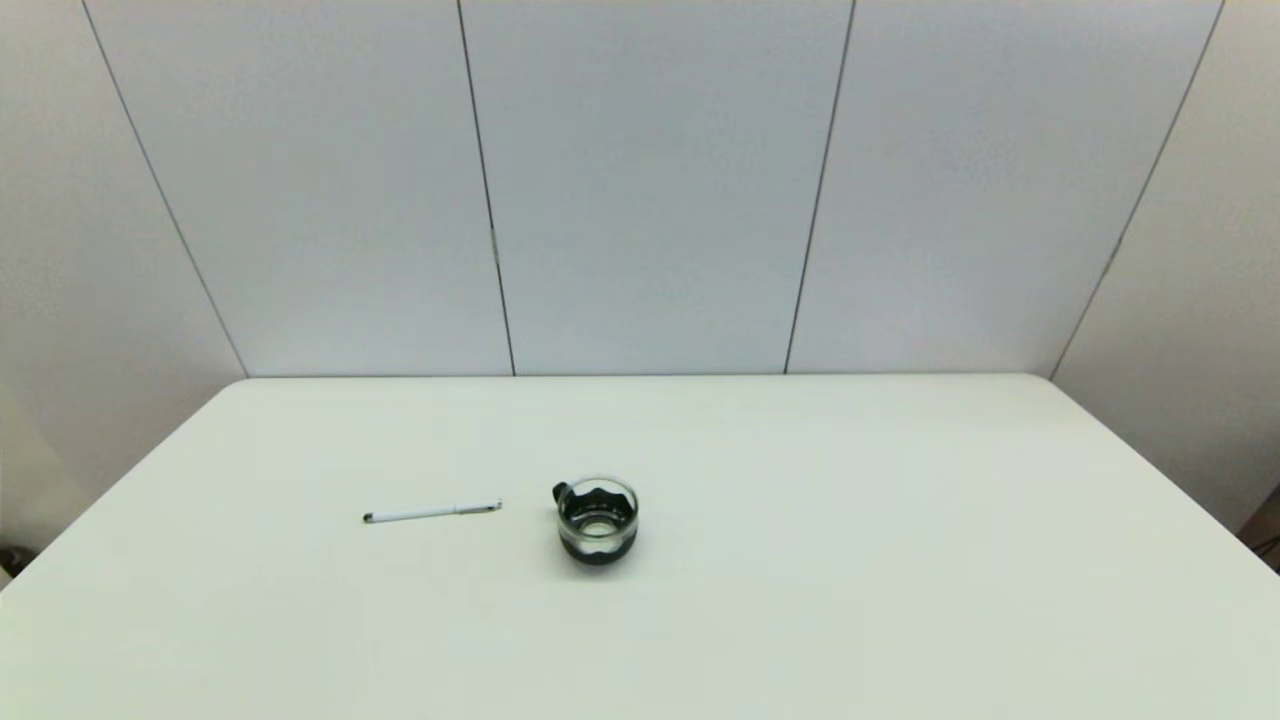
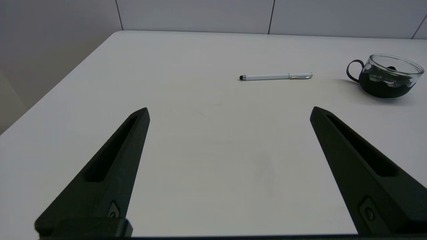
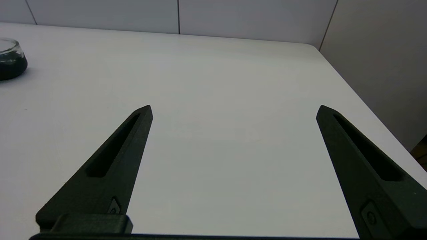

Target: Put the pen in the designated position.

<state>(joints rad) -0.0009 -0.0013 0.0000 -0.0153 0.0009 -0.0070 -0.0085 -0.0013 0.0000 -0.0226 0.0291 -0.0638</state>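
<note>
The pen (image 1: 432,512) is being seen lying flat on the white tabletop (image 1: 850,560), left of centre in the head view, its barrel running nearly along the 9-to-3 line. Its small dark tip is being pointed toward 9 o'clock and the end with the silver clip toward 3 o'clock. Nothing is touching it.

Just beside the clip end, toward 3 o'clock and apart from it, a glass cup (image 1: 597,520) with a dark lower half is being observed standing upright, its small dark handle being turned toward the pen. In the left wrist view the same pen (image 2: 275,77) and cup (image 2: 385,76) are being shown side by side on the tabletop, with a clear gap between them.

The left hand (image 2: 229,111) is being held low over the bare tabletop, well short of the pen, its two black fingers (image 2: 113,160) being spread wide and nothing being held between them. The pen is lying beyond the fingertips, nearer the one on the cup's side.

The right hand (image 3: 234,110) is likewise being held wide and holding nothing, over the bare right part of the tabletop, well apart from the pen; only an edge of the cup (image 3: 10,60) is being caught in its view. Neither arm is being shown in the head view.

Pale panel walls (image 1: 650,180) are being seen behind the tabletop's far edge.
</note>
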